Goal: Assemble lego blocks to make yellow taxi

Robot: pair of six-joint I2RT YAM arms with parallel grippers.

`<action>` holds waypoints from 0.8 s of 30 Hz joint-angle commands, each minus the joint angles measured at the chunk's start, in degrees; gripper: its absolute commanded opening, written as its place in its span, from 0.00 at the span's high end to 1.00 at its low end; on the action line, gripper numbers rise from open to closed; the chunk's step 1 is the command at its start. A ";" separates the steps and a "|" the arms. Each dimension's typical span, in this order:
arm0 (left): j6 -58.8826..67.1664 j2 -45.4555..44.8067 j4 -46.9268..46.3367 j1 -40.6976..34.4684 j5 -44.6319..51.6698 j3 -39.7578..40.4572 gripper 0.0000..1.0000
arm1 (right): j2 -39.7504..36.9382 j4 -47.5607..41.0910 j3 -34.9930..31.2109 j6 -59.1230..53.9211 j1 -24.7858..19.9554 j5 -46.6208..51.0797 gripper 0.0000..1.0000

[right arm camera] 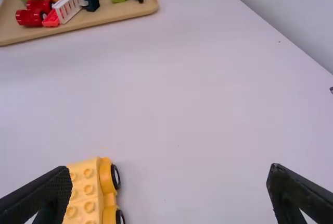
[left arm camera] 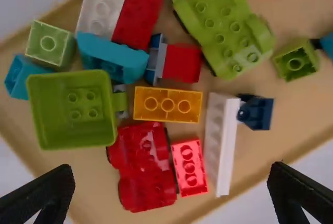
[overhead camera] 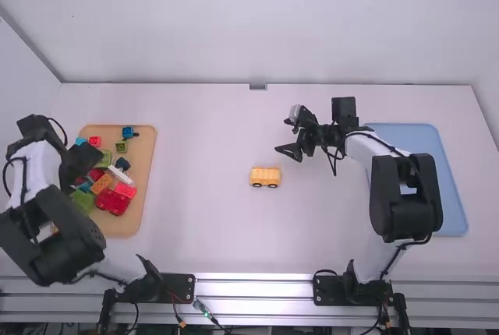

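Note:
The yellow wheeled base (overhead camera: pixel 265 177) stands on the middle of the table; the right wrist view shows this yellow base (right arm camera: pixel 88 190) with rows of studs on top. My right gripper (overhead camera: pixel 282 134) is open beyond it and to its right, empty; in the right wrist view the right gripper (right arm camera: pixel 169 195) has its fingers wide apart. Over the wooden tray at the left is my left gripper (overhead camera: pixel 76 165). In the left wrist view the left gripper (left arm camera: pixel 171 195) is open above the blocks, among them a yellow-orange block (left arm camera: pixel 167 104) lying with its hollow side up.
The wooden tray (overhead camera: pixel 144 187) holds several loose blocks, including a red wheeled base (left arm camera: pixel 141 166), a green bin (left arm camera: pixel 73 109), a white fence-like piece (left arm camera: pixel 220 143) and a green wheeled base (left arm camera: pixel 223 26). A blue tray (overhead camera: pixel 448 187) lies at the right, partly under the right arm.

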 commanded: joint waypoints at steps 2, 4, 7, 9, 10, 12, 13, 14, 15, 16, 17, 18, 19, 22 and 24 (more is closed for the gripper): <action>10.62 8.22 -3.56 -0.59 1.38 6.23 0.01 | -0.13 -0.02 -0.02 0.35 -0.24 -0.33 0.01; 13.60 10.60 -5.01 -0.59 1.38 7.96 0.01 | -0.13 -0.02 -0.02 0.35 -0.26 -0.35 0.01; 19.06 14.14 -6.78 -0.42 -2.80 9.79 0.01 | -0.13 0.02 -0.02 0.33 -0.26 -0.33 0.01; 21.79 14.73 -6.82 -0.13 -6.82 9.84 0.01 | -0.13 0.28 -0.02 0.33 -0.26 -0.31 0.01; 23.43 14.73 -6.49 -0.20 -7.39 9.60 0.01 | -0.13 0.42 -0.02 0.33 -0.26 -0.28 0.01; 32.28 14.73 -4.52 -0.24 -5.79 9.40 0.03 | -0.13 0.63 -0.02 0.31 -0.26 -0.31 0.01; 33.77 14.73 -4.20 -0.26 -5.18 9.31 0.03 | -0.13 0.66 -0.02 0.31 -0.26 -0.28 0.01; 38.71 14.73 -3.48 -0.26 -3.17 9.09 0.07 | -0.13 0.76 -0.02 0.31 -0.26 -0.26 0.01; 44.96 14.73 -3.39 -0.26 -0.63 8.94 0.19 | -0.13 0.85 -0.02 0.33 -0.26 -0.33 0.01; 47.34 14.73 -3.65 -0.24 0.11 8.66 0.23 | -0.13 0.85 -0.02 0.33 -0.26 -0.31 0.01; 50.31 14.73 -4.15 -0.24 0.52 8.22 0.30 | -0.13 0.83 -0.02 0.33 -0.24 -0.33 0.01; 50.60 14.73 -4.15 -0.24 0.50 8.17 0.31 | -0.13 0.83 -0.02 0.33 -0.24 -0.33 0.01; 52.52 14.73 -3.93 -0.24 0.35 7.58 0.38 | -0.13 0.81 -0.02 0.35 -0.26 -0.33 0.01; 57.57 14.73 -3.72 -0.26 0.31 6.38 0.41 | -0.13 0.66 -0.02 0.35 -0.26 -0.33 0.01; 61.31 14.73 -3.67 -0.22 0.31 5.44 0.47 | -0.13 0.85 -0.02 0.50 -0.26 -0.33 0.01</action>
